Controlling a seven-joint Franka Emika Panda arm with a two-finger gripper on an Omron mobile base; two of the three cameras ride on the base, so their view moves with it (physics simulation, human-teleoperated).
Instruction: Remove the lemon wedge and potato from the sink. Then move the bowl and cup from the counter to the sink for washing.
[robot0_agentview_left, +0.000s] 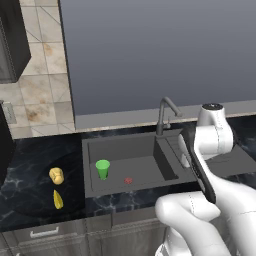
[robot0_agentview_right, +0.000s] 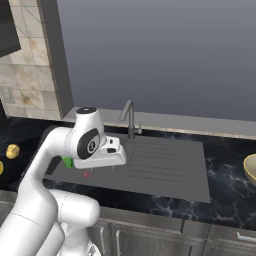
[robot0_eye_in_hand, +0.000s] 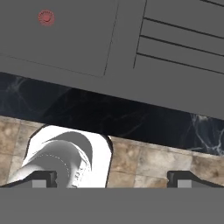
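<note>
The green cup (robot0_agentview_left: 102, 168) stands upright in the left of the dark sink (robot0_agentview_left: 131, 150), near the red drain (robot0_agentview_left: 128, 180). The potato (robot0_agentview_left: 56, 175) and the lemon wedge (robot0_agentview_left: 58, 199) lie on the black counter left of the sink, the wedge nearer the front edge. At the far right edge of the right base view, the tan bowl (robot0_agentview_right: 250, 168) sits on the counter. My gripper (robot0_agentview_right: 104, 167) hangs above the sink's front part, pointing down, jaws wide open and empty. In the hand view the gripper (robot0_eye_in_hand: 116, 177) looks over the sink's front rim (robot0_eye_in_hand: 131, 83); the drain (robot0_eye_in_hand: 46, 17) lies at upper left.
The dark curved faucet (robot0_agentview_left: 165, 112) rises behind the sink, with the ribbed drainboard (robot0_agentview_right: 165, 162) to the right of the basin. A grey wall panel stands behind the counter. My own arm hides most of the cup (robot0_agentview_right: 67, 161) in the right base view.
</note>
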